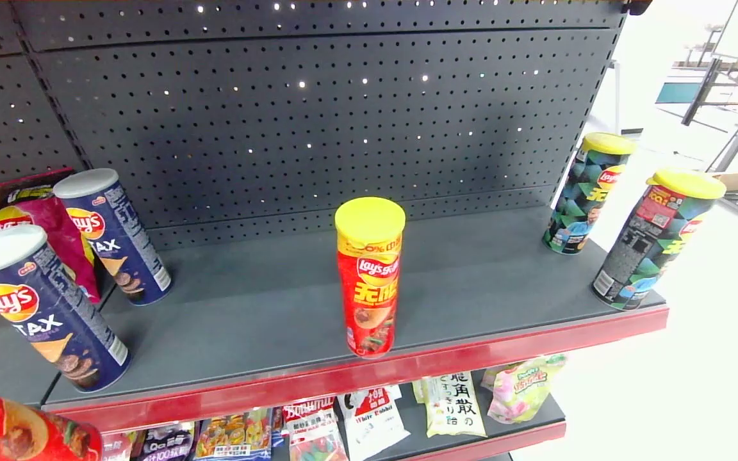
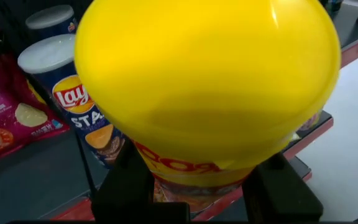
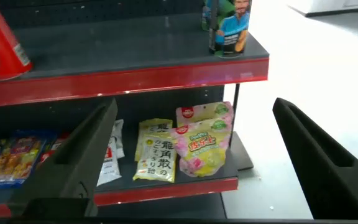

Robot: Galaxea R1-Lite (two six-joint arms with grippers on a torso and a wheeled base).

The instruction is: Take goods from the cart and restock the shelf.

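Head view: a red chip can is cut off at the lower left, short of the shelf (carrying step, I judge). Next it needs standing upright beside the shelved red can.
Left wrist view: the left gripper clamps that can; its yellow lid hides the fingertips.
Right wrist view: the right gripper gapes wide, empty.

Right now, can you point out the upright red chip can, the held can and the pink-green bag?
red chip can [image 1: 369, 288], head view, label.
held can [image 2: 207, 81], left wrist view, yellow lid.
pink-green bag [image 3: 201, 146], right wrist view, front.
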